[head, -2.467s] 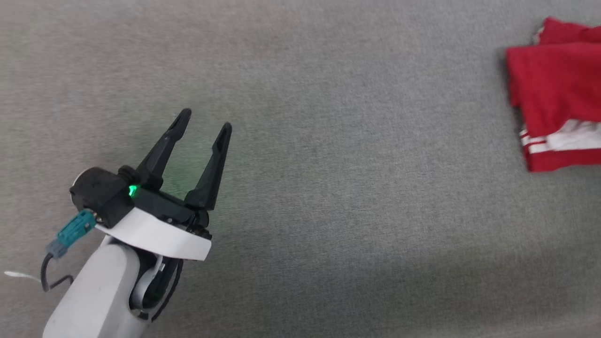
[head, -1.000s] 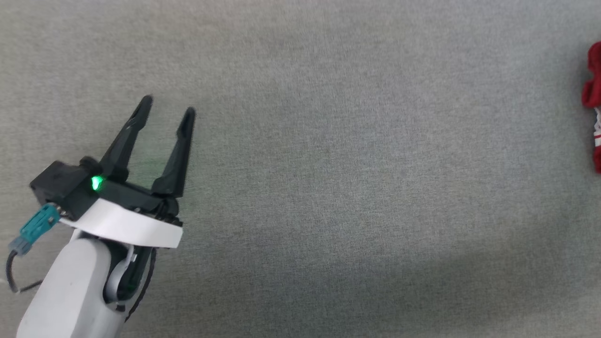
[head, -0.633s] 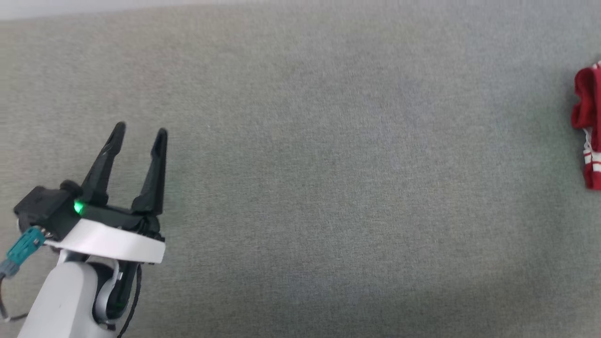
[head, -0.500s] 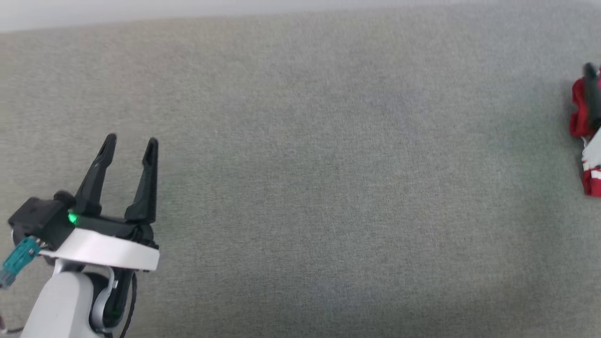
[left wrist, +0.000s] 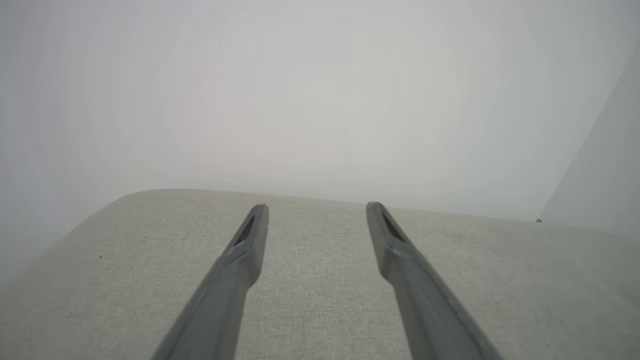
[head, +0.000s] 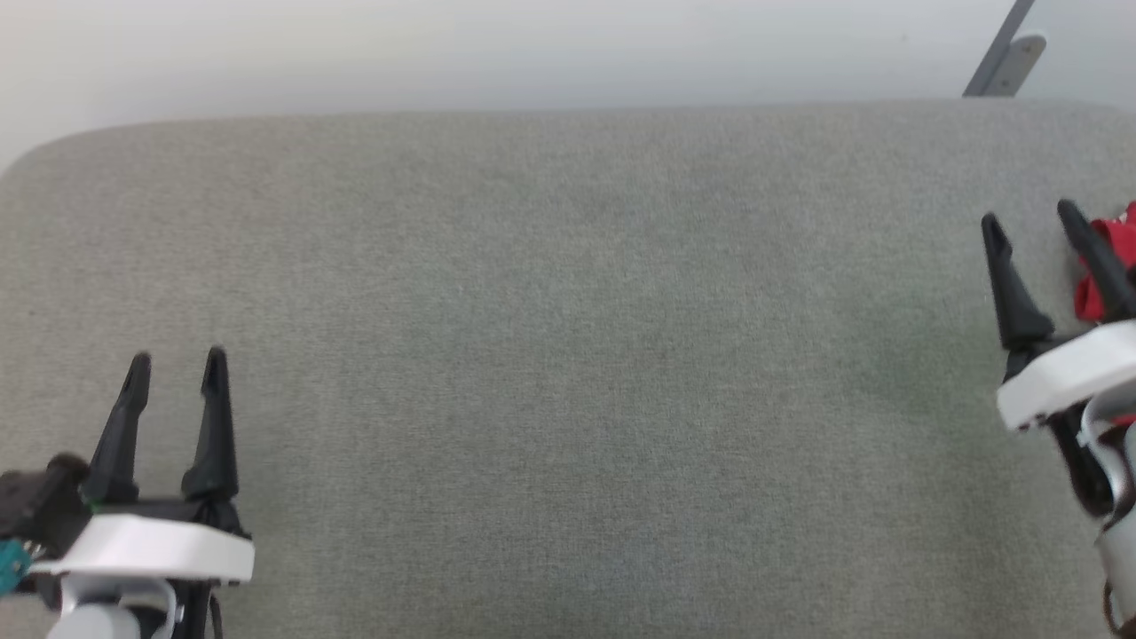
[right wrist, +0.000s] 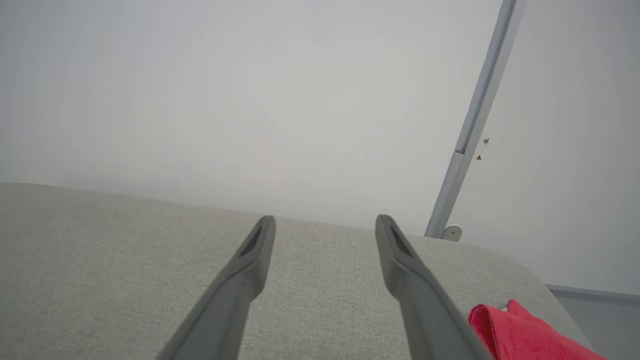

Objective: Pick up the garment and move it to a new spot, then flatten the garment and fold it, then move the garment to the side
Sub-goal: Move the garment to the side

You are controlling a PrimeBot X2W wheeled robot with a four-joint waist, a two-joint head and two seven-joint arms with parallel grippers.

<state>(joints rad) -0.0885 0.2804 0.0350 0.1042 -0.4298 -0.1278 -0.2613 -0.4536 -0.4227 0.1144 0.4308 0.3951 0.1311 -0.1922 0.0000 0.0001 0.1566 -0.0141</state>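
- Down at the lower left of the head view, the left claw [head: 177, 357] hangs over the grey cloth-covered counter [head: 568, 355]. It is released, its two dark fingers spread apart and pointing up the frame.
- At the right edge, about mid-height, the right claw [head: 1029, 216] is released too, its fingers apart with grey cloth showing between them.
- The garment [head: 1088, 297] sits at the far right edge of the frame as a red bunch. It is partly hidden behind the right claw's outer finger and mostly cut off by the frame.
- Whether that finger touches the red cloth, I cannot tell.
- In the right wrist view the red cloth lies in the lower right corner, just beside the right-hand finger and near a rounded corner of the counter.
- In the left wrist view the counter's cloth shows between the spread fingers.
- Behind the counter is a pale wall [head: 444, 53], and a grey metal strip [head: 998, 53] slants up it at the upper right.
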